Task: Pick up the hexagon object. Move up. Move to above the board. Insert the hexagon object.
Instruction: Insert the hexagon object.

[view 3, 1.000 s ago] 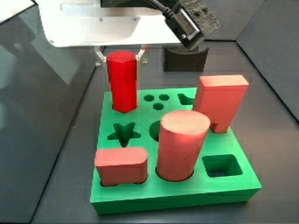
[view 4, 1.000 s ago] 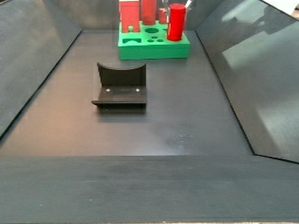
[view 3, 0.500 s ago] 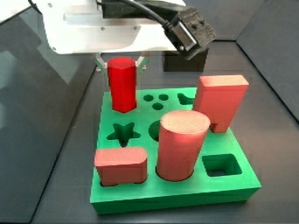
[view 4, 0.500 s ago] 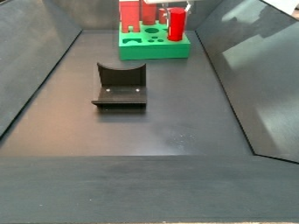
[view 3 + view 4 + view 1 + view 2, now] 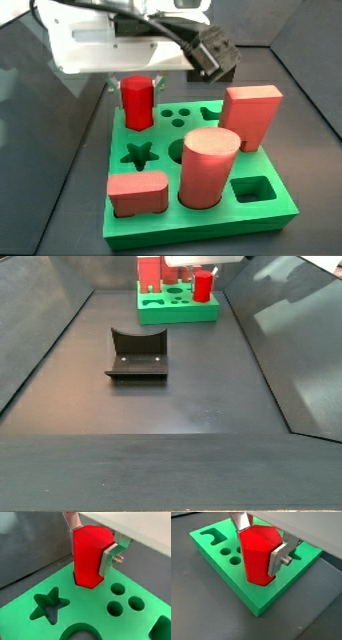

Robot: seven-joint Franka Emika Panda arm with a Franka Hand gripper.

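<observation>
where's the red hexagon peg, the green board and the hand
red hexagon peg (image 5: 88, 559), wrist view, its front face
green board (image 5: 274, 212), side view, its near right corner
hand (image 5: 261, 537), wrist view, between the silver fingers, at the peg's top

floor (image 5: 187, 396): dark grey, matte | side walls (image 5: 287, 336): dark, sloped, faintly reflective

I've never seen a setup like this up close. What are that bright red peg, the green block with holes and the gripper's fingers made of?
The hexagon object, between the gripper fingers and partly down in its hole, looks like smooth matte plastic: uniform red, soft highlights. The board seems the same kind of plastic, evenly green with crisp edges, possibly printed. The fingers look like brushed metal: silver, reflective, with a screw.
</observation>
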